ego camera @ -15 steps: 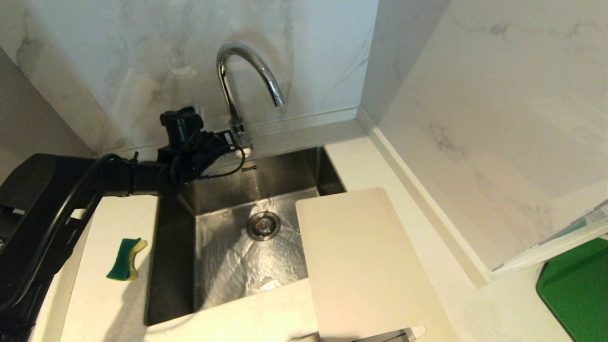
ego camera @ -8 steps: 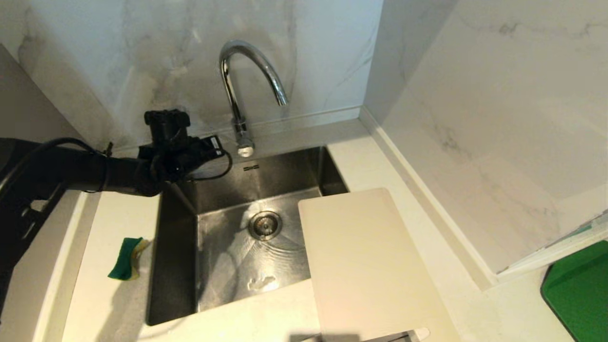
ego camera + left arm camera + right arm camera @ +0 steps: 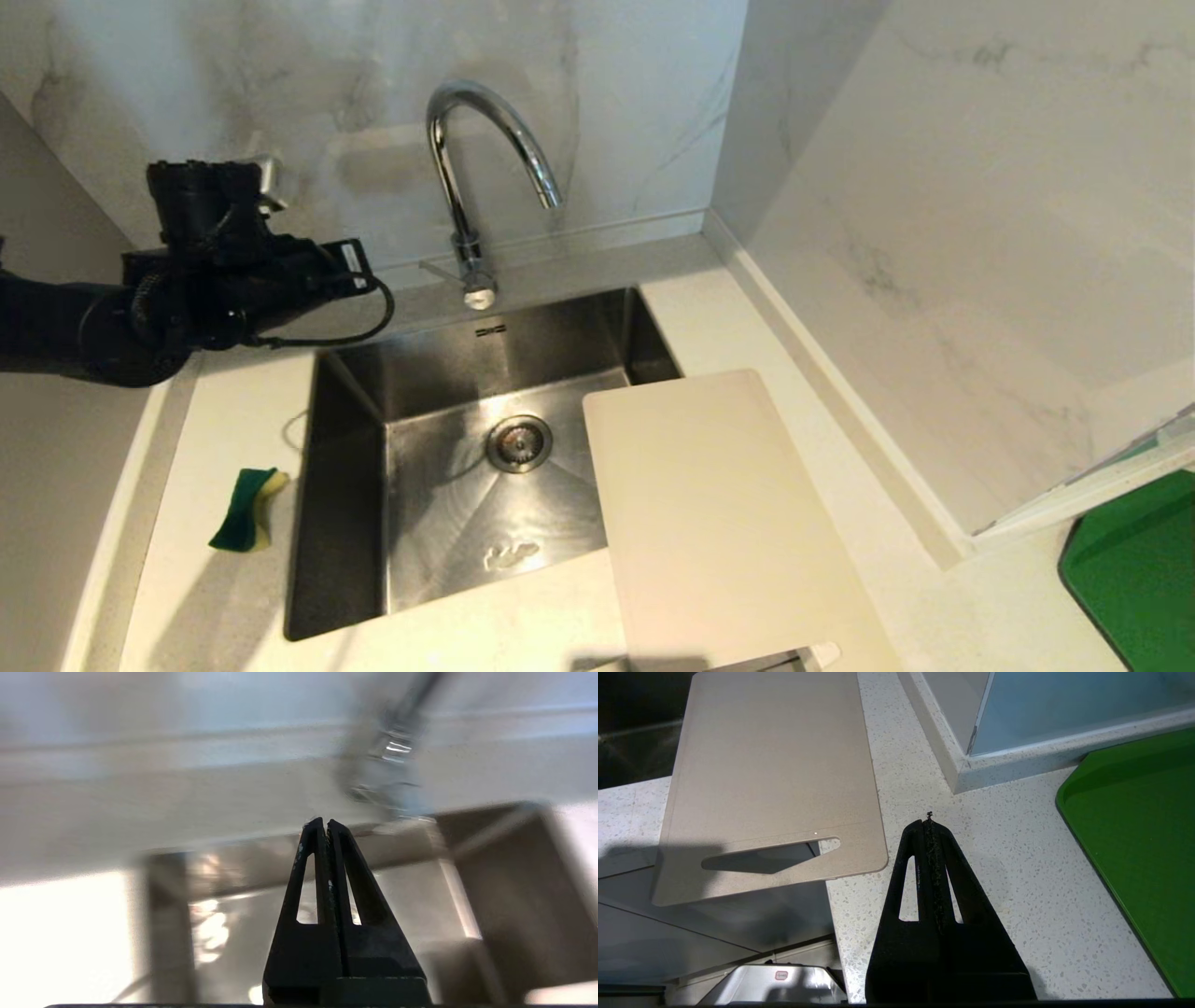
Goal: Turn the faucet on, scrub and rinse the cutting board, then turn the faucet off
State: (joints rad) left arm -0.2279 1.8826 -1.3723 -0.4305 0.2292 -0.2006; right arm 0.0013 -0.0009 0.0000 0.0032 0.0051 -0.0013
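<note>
The chrome faucet (image 3: pixel 467 187) arches over the steel sink (image 3: pixel 345 523), its thin lever (image 3: pixel 437 271) sticking out to the left of its base. No stream shows at the spout. The cream cutting board (image 3: pixel 709 523) lies flat across the sink's right edge and the counter, with its handle slot (image 3: pixel 766 856) over the counter's front edge. My left gripper (image 3: pixel 362 273) hangs shut and empty above the counter's back left, well left of the faucet base (image 3: pixel 392 765); its tips (image 3: pixel 325 823) are pressed together. My right gripper (image 3: pixel 928 823) rests shut over the speckled counter beside the board's near corner.
A green-and-yellow sponge (image 3: pixel 245 509) lies on the counter left of the sink. A green tray (image 3: pixel 1143 835) sits at the far right. Marble walls close in the back and right, with a low ledge (image 3: pixel 966 770) beside the board. The drain (image 3: pixel 518 441) is in the sink floor.
My left arm has drawn back leftward and upward from the faucet base, still shut. The lever, hidden behind the gripper before, now shows. The ripples on the sink floor have calmed.
</note>
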